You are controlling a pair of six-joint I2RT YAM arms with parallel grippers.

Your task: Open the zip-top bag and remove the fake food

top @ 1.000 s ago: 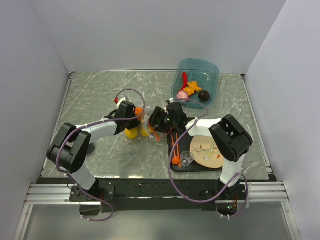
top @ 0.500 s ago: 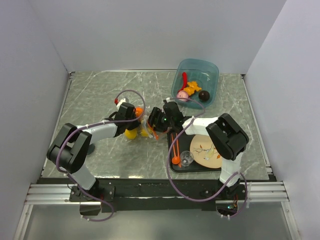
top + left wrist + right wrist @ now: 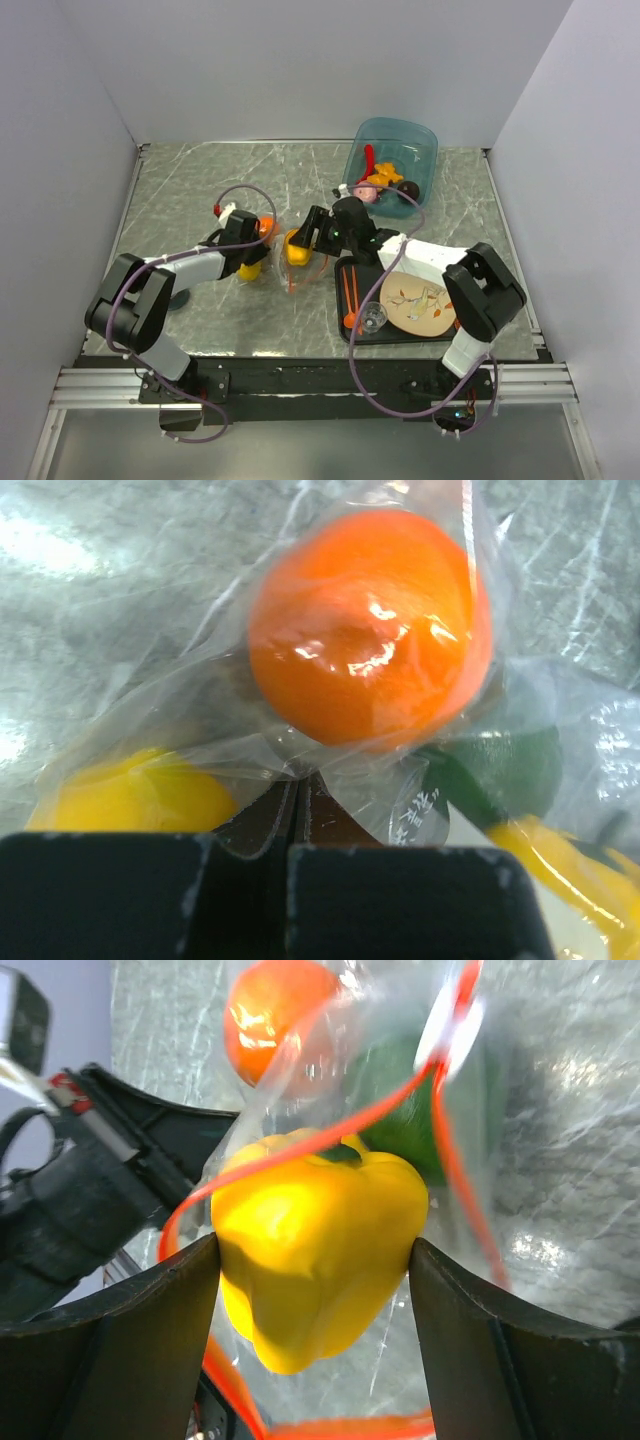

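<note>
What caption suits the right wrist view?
Right gripper holds a yellow pepper at the mouth of the bag, an orange and a green piece behind.

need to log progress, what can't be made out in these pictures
Right wrist view: whether the yellow plastic toy pepper in the right gripper is free of the clear plastic zip-top bag; creased, glaring film hides that.
Left wrist view: the green toy piece, mostly behind the orange toy ball and film; the bag's orange-red zip strip is out of frame.
Top view: the pieces in the translucent blue tub are too small to name.
</note>
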